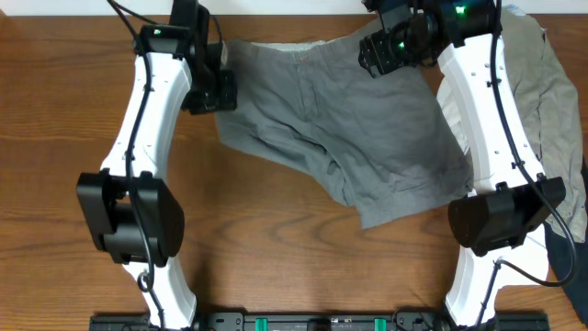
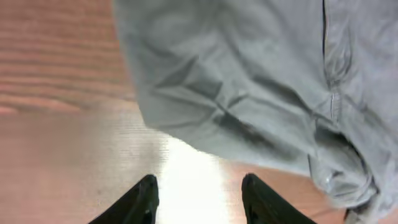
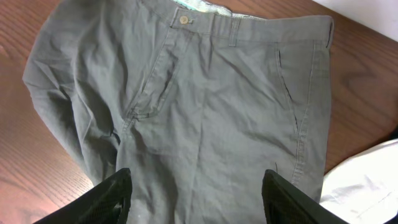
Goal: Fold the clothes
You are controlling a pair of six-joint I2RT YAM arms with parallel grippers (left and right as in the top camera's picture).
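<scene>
1. Two arms, the left arm (image 1: 138, 147) and the right arm (image 1: 487, 101), rise from the near side of the table (image 1: 276, 248). Nearer than the grey shorts (image 1: 349, 119), bare wood spans the gap between the arms, the widest free room in the overhead view.
2. Near-right of the shorts, a navy garment (image 1: 568, 257) lies at the table's right edge.
3. Spread front-up and skewed, the shorts have their longer leg reaching near-right and their waist on the far side.
4. At the shorts' left edge hangs the left gripper (image 1: 213, 92). The overhead view hides how its fingers stand. The left wrist view shows its fingers (image 2: 140, 202) set wide with nothing between them, over glare-lit bare wood just off a creased edge of the grey cloth (image 2: 249, 74).
5. Over the far-right waist area sits the right gripper (image 1: 390, 46). Only the right wrist view shows its fingers (image 3: 109, 199), spread wide above the fabric and gripping nothing. They do not touch the cloth.
6. That view also shows the button (image 3: 183, 19), the pale inner waistband (image 3: 205, 7) and a stitched pocket seam (image 3: 298, 112).
7. Just beside the shorts' right edge lies a white garment (image 3: 360, 180), with a khaki garment (image 1: 556, 92) beyond it toward the far right, so that side is crowded.
</scene>
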